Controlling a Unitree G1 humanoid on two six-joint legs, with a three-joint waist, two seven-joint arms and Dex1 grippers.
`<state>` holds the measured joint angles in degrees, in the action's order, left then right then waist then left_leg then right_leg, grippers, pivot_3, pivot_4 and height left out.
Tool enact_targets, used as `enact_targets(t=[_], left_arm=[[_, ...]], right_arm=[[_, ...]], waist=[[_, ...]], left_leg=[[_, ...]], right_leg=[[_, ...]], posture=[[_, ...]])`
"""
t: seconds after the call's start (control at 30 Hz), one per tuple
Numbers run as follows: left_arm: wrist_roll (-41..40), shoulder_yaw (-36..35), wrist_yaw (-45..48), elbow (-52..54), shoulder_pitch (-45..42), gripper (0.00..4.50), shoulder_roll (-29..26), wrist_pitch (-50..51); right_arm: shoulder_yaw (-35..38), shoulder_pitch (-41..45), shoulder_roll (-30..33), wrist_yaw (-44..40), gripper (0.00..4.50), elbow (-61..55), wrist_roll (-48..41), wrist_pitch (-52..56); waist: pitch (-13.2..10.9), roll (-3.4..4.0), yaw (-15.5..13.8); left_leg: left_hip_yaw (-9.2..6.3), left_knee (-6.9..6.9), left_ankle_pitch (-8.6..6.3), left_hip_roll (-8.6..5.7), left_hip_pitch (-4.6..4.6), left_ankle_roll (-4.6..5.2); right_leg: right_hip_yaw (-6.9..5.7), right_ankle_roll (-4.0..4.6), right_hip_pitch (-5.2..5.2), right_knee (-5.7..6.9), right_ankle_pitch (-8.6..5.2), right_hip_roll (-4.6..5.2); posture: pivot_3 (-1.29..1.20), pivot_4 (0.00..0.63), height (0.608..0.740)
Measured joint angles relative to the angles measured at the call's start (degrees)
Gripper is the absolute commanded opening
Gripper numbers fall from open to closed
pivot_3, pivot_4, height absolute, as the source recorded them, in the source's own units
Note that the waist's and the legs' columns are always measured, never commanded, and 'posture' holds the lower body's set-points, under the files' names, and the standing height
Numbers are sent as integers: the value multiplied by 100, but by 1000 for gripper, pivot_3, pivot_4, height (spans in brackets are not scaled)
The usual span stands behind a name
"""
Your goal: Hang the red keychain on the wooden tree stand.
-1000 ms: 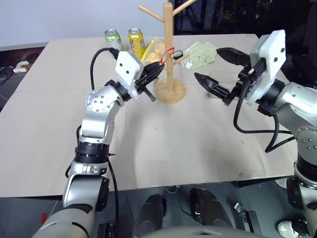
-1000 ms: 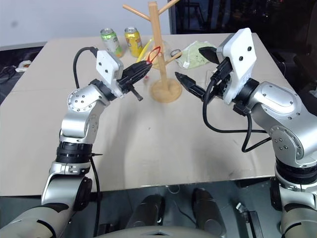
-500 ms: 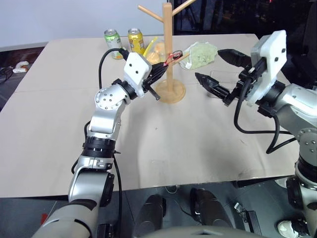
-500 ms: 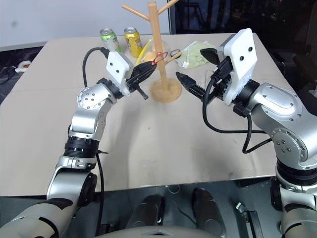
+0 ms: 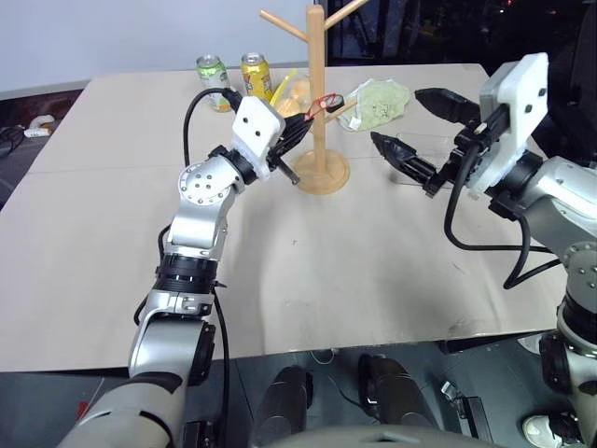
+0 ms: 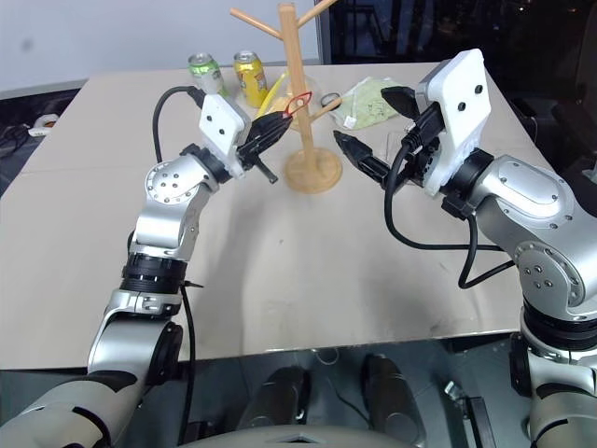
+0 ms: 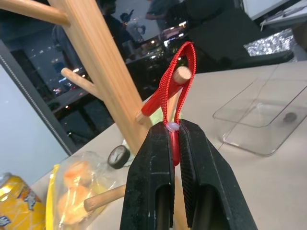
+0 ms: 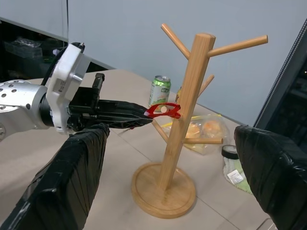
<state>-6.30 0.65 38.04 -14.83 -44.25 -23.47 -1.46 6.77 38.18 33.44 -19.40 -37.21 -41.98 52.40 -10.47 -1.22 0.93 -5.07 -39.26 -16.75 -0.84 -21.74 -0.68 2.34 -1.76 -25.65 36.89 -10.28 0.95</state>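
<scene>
Head views: my left end effector (image 5: pixel 297 131) is clenched on the red keychain (image 5: pixel 322 101), right up against the wooden tree stand (image 5: pixel 318 89) near the far edge of the tabletop (image 5: pixel 373 252). Compared with a second ago the arm has pushed in toward the pole, and the strap's loop now sits at a lower peg's tip instead of hanging short of it. Right end effector (image 5: pixel 424 131) is spread wide, grasping nothing, parked toward the tabletop's right edge, unchanged. Two drink cans (image 5: pixel 233 75) and a snack bag (image 6: pixel 270 93) sit behind the stand.

Left wrist view: loop (image 7: pixel 176 72) is threaded over the peg end (image 7: pixel 181 74), the lower strap pinched between closed fingers (image 7: pixel 148 182).

Right wrist view: keychain (image 8: pixel 162 110) is draped on the short peg, left end effector (image 8: pixel 115 111) holding its tail.

I judge the hang nearly done; next I'd release and back out without dragging the loop off.
</scene>
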Motion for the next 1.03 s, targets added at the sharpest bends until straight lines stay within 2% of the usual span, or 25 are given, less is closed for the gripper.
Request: enact_targets(t=[0.13,0.17,0.2,0.27,0.3,0.37,0.4,0.47,0.5,0.67,0.87,1.03], left_arm=[[99,6,-61,-7,-33,21,-6,51],[110,5,-63,-12,-32,764,-5,76],[108,4,-58,-14,-32,1009,-5,112],[82,1,-41,-14,-32,1910,-5,158],[64,0,-36,-14,-32,2118,-5,169],[27,-2,37,-13,-32,3147,-28,225],[16,-2,59,-13,-31,3433,-43,235],[-84,-23,174,-6,-31,4360,-145,355],[-196,-45,287,9,-31,4468,-243,499],[-909,-413,968,55,-70,4468,-936,1589],[-1686,-729,2458,-127,-376,4468,-2472,3197],[-1628,-623,3159,-565,-386,4468,-3088,3357]], right_arm=[[0,1,0,33,4500,0,-4,0],[0,1,0,39,4500,0,-5,0],[0,2,0,46,4500,0,-5,0],[0,2,0,59,4500,0,-5,0],[0,2,0,61,4500,0,-5,0],[0,2,0,62,4500,4,-4,0],[0,2,0,62,4500,5,-3,0],[0,2,3,55,4500,14,-1,-1],[0,2,17,30,4500,22,1,-3],[-3,8,325,-316,4500,223,2,-15],[0,122,1103,-1436,4500,806,-146,-20],[-6,167,1601,-2163,4500,1209,-123,-138]], waist=[[0,0,6],[0,0,6],[0,0,5],[0,0,4],[0,0,4],[0,0,6],[0,0,8],[0,0,15],[0,0,20],[-1,1,62],[-3,2,148],[-5,4,147]], left_leg=[[0,0,0,0,0,0],[0,0,0,0,0,0],[0,0,0,0,0,0],[0,0,0,0,0,0],[0,0,0,0,0,0],[0,0,0,0,0,0],[0,1,0,1,0,0],[0,1,0,1,1,0],[0,1,0,1,1,0],[-1,1,0,2,1,0],[-1,7,-1,2,1,1],[0,7,-1,3,1,2]], right_leg=[[0,0,0,0,0,0],[0,0,0,0,0,0],[0,0,0,0,0,0],[0,0,0,0,0,0],[0,0,0,0,0,0],[0,0,0,0,0,0],[0,0,0,0,0,-1],[0,0,0,0,0,-1],[0,0,0,0,0,-1],[-1,-1,0,0,-1,-3],[-3,-2,0,-6,-3,-3],[-4,-4,-1,-7,-6,-4]], posture=[[0,150,740],[0,150,740],[0,150,740],[0,150,740],[0,150,740],[0,150,740],[0,150,740],[0,150,740],[0,150,740],[0,150,740],[0,150,740],[0,150,740]])
